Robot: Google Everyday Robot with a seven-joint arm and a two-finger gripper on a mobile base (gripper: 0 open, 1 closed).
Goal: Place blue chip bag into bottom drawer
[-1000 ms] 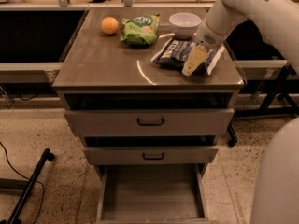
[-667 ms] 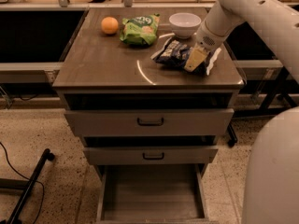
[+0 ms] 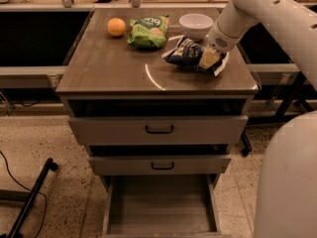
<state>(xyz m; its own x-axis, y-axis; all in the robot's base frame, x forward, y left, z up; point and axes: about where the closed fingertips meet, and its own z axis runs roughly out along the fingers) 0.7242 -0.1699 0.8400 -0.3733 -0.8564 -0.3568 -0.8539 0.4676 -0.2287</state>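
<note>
Tabletop, upper frame: hand on blue bag, grip cannot be told. Step: grasping. Next: lift, lower into bottom drawer.

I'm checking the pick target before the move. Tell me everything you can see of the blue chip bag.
The blue chip bag is a crinkly dark navy packet with white lettering and a white sealed end. It lies on the right side of the cabinet top, about midway back, just in front of the white bowl and right of the green bag. The hand is on its right end, covering part of it.
</note>
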